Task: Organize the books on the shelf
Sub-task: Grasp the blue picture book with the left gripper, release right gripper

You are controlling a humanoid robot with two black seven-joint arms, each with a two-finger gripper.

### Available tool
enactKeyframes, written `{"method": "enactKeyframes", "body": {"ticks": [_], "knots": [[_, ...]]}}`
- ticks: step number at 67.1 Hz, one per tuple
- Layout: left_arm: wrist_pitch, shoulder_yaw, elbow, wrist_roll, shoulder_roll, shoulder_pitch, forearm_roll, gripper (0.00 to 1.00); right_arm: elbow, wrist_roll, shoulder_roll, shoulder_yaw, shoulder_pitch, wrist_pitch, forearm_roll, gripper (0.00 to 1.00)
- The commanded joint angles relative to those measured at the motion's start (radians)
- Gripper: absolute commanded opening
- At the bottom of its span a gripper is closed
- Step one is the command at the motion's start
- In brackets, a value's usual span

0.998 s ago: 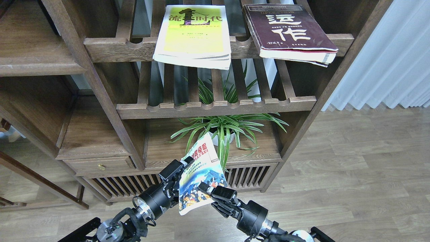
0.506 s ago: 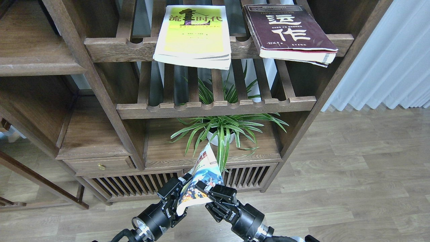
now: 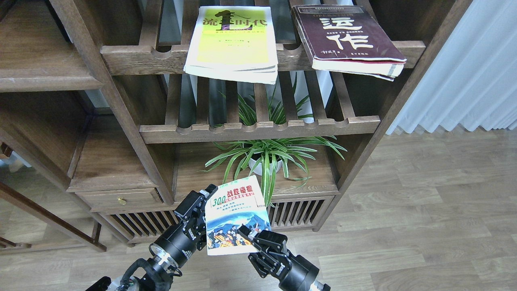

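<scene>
The small white-green "300" book (image 3: 234,216) is held in the air in front of the low cabinet, cover facing me and flat. My left gripper (image 3: 200,207) is shut on its left edge. My right gripper (image 3: 251,237) is shut on its lower right corner. The large yellow-and-white book (image 3: 233,42) lies flat on the upper slatted rack and overhangs its front rail. The thick maroon book (image 3: 347,38) lies to its right on the same rack. Solid dark-brown plank shelves (image 3: 44,79) stand at the left, with a lower one (image 3: 109,171) beside my left gripper.
A potted spider plant (image 3: 268,155) stands on a plank just behind the held book. Two slatted racks with notched front rails (image 3: 258,131) fill the middle. A small drawer (image 3: 121,199) is at the lower left. White curtain (image 3: 464,81) and wood floor (image 3: 424,210) are at the right.
The "300" book was bent and tilted between the grippers; now it lies flat with its cover showing. My left gripper moved left and my right gripper barely moved.
</scene>
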Motion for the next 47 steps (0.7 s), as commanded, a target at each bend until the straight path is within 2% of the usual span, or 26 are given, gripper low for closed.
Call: {"method": "enactKeyframes", "body": {"ticks": [1, 5, 9, 12, 18, 19, 26, 30, 47], "knots": [[0.0, 0.036, 0.007, 0.003, 0.0, 0.004, 0.025, 0.98, -0.001, -0.001, 0.0, -0.003, 0.0, 0.0, -0.007, 0.02], [0.0, 0.049, 0.007, 0.001, 0.0, 0.004, 0.031, 0.94, -0.001, -0.001, 0.0, -0.003, 0.0, 0.0, -0.009, 0.02], [0.0, 0.052, 0.007, -0.002, 0.0, 0.003, 0.03, 0.85, -0.001, -0.001, 0.0, -0.003, 0.0, 0.0, -0.015, 0.02], [0.0, 0.052, 0.007, -0.005, 0.0, 0.001, 0.027, 0.7, -0.001, -0.001, 0.0, -0.003, 0.0, 0.0, -0.026, 0.02], [0.0, 0.054, 0.006, -0.017, 0.0, -0.005, 0.025, 0.51, -0.001, -0.001, 0.0, -0.001, 0.0, 0.0, -0.03, 0.02], [0.0, 0.054, 0.004, -0.025, 0.0, -0.005, 0.025, 0.45, -0.001, -0.001, 0.0, -0.001, 0.0, 0.0, -0.032, 0.02], [0.0, 0.054, -0.005, -0.045, 0.0, -0.005, 0.022, 0.19, -0.001, -0.001, 0.0, 0.0, 0.0, 0.0, -0.039, 0.02], [0.0, 0.052, -0.005, -0.048, 0.0, -0.006, 0.019, 0.07, -0.001, -0.001, 0.0, 0.002, 0.0, 0.0, -0.046, 0.02], [0.0, 0.028, -0.017, -0.046, 0.0, -0.011, 0.005, 0.0, -0.004, -0.001, 0.0, 0.005, 0.0, 0.0, -0.05, 0.04]]}}
